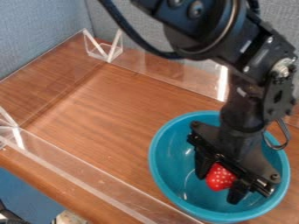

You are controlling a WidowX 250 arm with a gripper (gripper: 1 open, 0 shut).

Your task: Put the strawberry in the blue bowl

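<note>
The teal-blue bowl (pixel 173 155) sits at the front right of the wooden table. My black gripper (pixel 222 178) reaches down into it from above. Between its fingers is the small red strawberry (pixel 219 179), held low inside the bowl, close to the bottom. The jaws stand shut on the strawberry. Whether the berry touches the bowl's floor I cannot tell.
Clear acrylic walls (pixel 117 48) fence the brown wooden table (pixel 93 105) at the back and along the front left edge (pixel 47 149). The black arm (pixel 251 61) rises over the bowl at the right. A blue wall stands behind.
</note>
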